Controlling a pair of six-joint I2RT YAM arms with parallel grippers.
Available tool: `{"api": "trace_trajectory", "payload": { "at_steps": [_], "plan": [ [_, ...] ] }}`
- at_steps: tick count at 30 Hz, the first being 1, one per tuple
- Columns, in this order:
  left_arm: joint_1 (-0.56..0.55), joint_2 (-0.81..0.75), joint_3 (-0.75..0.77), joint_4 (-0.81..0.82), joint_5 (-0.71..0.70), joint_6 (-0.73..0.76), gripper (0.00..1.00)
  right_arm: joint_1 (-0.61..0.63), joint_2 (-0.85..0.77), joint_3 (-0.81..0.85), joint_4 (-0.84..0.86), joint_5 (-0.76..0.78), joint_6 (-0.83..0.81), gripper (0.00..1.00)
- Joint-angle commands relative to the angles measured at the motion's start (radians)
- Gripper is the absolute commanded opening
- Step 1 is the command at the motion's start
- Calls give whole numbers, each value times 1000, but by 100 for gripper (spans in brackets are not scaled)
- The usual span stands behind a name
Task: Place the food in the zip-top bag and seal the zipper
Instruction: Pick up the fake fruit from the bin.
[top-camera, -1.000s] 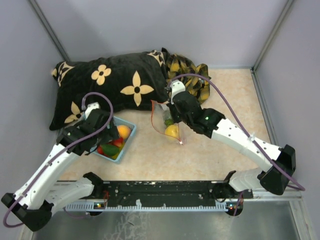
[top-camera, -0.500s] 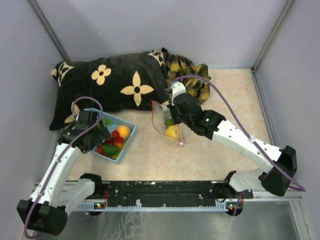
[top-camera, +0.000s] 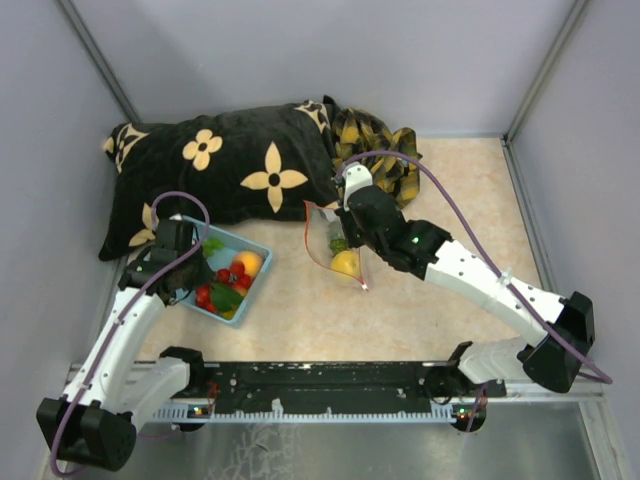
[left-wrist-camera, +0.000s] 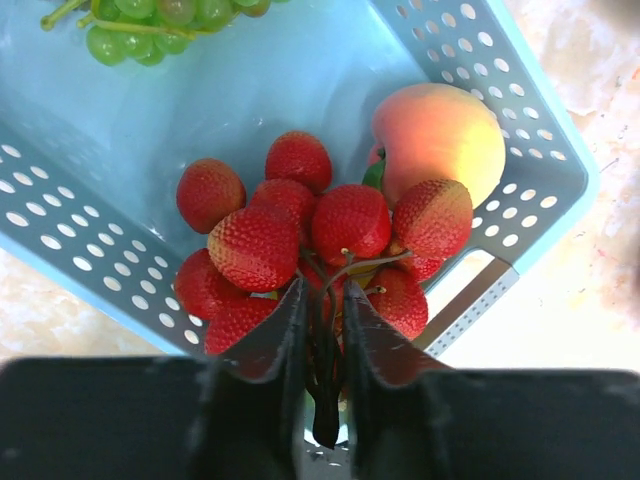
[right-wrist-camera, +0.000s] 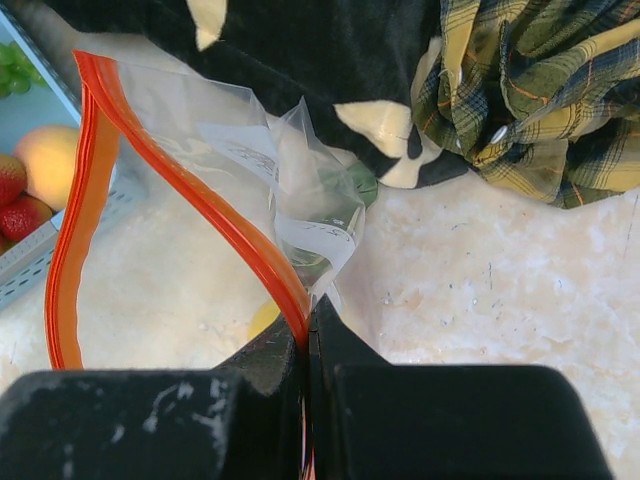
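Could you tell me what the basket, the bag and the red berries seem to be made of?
Basket: rigid light-blue plastic, judging by moulded perforated walls. Bag: thin clear plastic film, see-through and creased. Berries: probably toy plastic or foam; matte, evenly dimpled skin.

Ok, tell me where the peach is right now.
In the top view the peach sits left of centre, in the right corner of the blue basket, beside the red berries, left of the clear bag.
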Motion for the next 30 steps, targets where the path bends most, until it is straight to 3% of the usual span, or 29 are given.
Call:
{"api": "trace_trajectory", "payload": {
  "at_steps": [1, 4, 14, 30],
  "plan": [
    [6, -27, 9, 33, 38, 20, 14, 7, -27, 38, 21, 31, -11, 0],
    [6, -41, 22, 28, 47, 23, 0, 7, -23, 45, 16, 34, -12, 0],
    [6, -134, 154, 60, 164, 61, 0, 7, -9, 65, 1, 48, -12, 0],
    [5, -193, 175, 615, 779, 18, 0, 7, 23, 82, -3, 38, 9, 0]
  ]
}}
